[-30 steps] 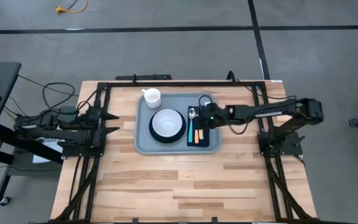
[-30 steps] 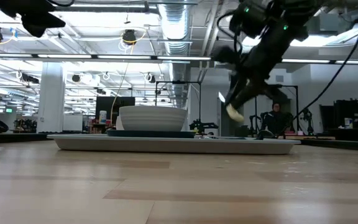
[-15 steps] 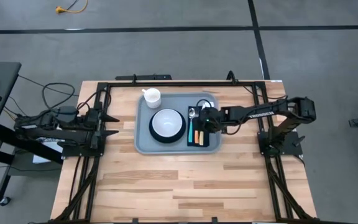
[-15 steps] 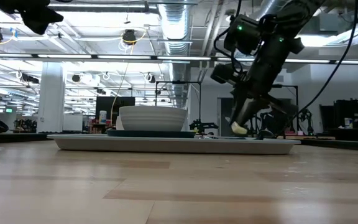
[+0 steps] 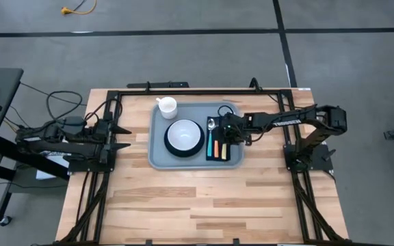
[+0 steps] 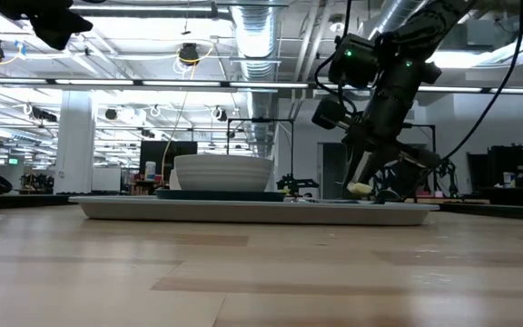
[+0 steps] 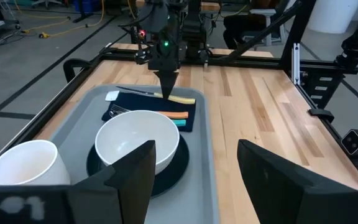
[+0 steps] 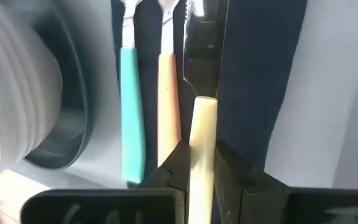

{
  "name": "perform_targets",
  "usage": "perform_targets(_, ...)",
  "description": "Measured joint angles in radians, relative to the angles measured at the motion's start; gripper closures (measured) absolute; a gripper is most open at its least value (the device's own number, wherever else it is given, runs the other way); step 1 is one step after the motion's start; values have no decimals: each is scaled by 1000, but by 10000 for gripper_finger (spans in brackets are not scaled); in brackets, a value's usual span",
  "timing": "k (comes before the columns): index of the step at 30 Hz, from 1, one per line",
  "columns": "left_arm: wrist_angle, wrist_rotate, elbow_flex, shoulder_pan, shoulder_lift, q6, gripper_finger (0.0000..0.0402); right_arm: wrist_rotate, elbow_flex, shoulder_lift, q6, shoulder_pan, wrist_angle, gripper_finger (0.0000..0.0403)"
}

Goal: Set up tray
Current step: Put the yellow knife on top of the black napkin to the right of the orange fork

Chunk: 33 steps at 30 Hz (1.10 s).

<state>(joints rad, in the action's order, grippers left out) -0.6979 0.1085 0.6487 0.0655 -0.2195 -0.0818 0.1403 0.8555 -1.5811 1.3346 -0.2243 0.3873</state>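
The tray point(image 5: 157, 158) sits on the table point(image 5: 183, 205) at its far-centre, between the two arms, long side across. On it: a white bowl point(image 5: 184, 134) on a dark plate point(image 5: 169, 145) near the middle, a white cup point(image 5: 167, 106) at the far-left corner, and a navy cloth point(image 5: 235, 154) along the right side.

On the cloth, side by side w/ handles toward the near edge: a teal-handled utensil point(image 5: 209, 148), an orange-handled one point(image 5: 217, 149), then a cream-handled knife point(image 8: 202, 134). The teal-handled one is a spoon point(image 5: 212, 124), its head toward the far end of the cloth.

Right gripper point(image 5: 229, 131) is over the far-right part of the tray, arm reaching in from the right. Wrist view shows its fingers point(image 8: 229, 177) pinched on the cream handle of the knife — blade lying flat on the cloth just beside the orange one. Low view: gripper tip is down at tray level, cream handle end showing at the tip.

Left gripper point(image 5: 120, 135) waits off the tray, at the table's left edge, pointing toward it — fingers point(image 7: 128, 177) partly open, holding nothing. Its wrist view looks across the cup and bowl to the right gripper beyond.
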Motion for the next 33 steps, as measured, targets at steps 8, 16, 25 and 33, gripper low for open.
perform_targets(8,0,0,0,0,0,0,187,4,-2,-35,-54,-26,9,376)
perform_targets(16,1,1,0,0,0,11,187,19,69,-138,-125,-27,23,376)
perform_targets(25,0,2,0,1,0,11,187,26,176,-209,-175,-61,150,376)
perform_targets(33,0,2,0,1,0,10,187,16,180,-205,-157,-61,161,374)
